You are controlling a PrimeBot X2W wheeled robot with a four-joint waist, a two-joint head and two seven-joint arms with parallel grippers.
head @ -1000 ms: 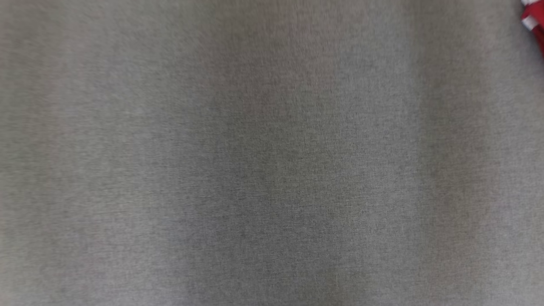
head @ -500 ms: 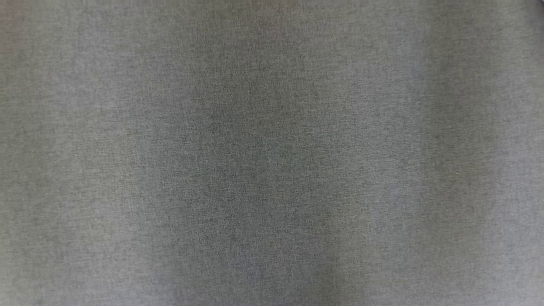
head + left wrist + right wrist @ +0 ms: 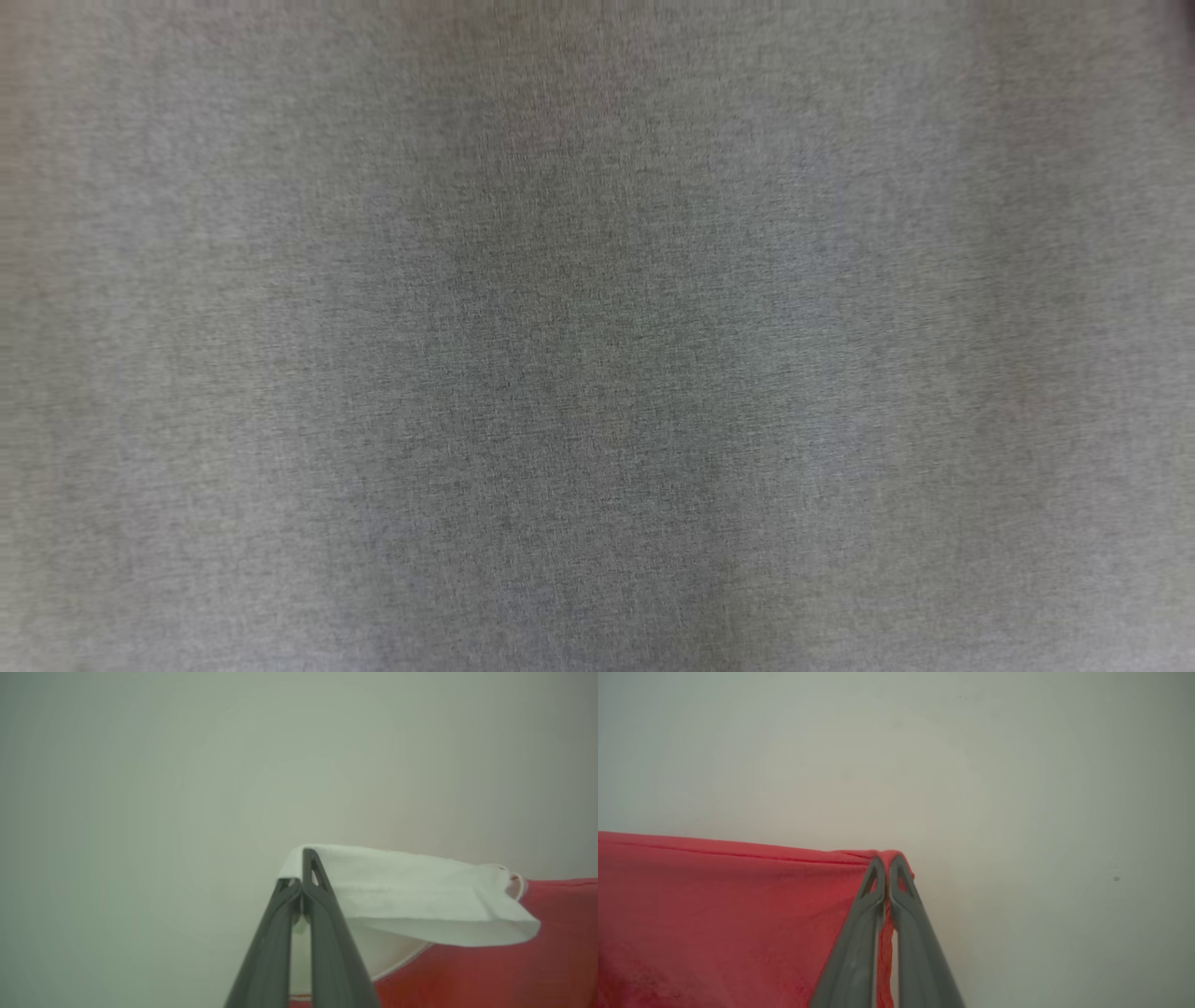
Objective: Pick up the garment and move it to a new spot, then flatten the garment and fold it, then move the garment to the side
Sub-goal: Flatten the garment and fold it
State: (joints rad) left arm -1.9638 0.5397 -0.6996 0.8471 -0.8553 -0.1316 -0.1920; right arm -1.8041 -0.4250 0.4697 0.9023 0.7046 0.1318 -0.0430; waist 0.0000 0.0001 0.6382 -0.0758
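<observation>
Left gripper pinched shut on white edge of garment; cloth runs right of fingers. Right gripper pinched shut on red corner; cloth runs left. Long axis spans between both.

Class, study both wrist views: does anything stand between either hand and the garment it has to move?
Nothing visible does. The left hand is shut on the white panel of the garment, and the right hand is shut on its red edge. The cloth is pinched directly in each grip.
</observation>
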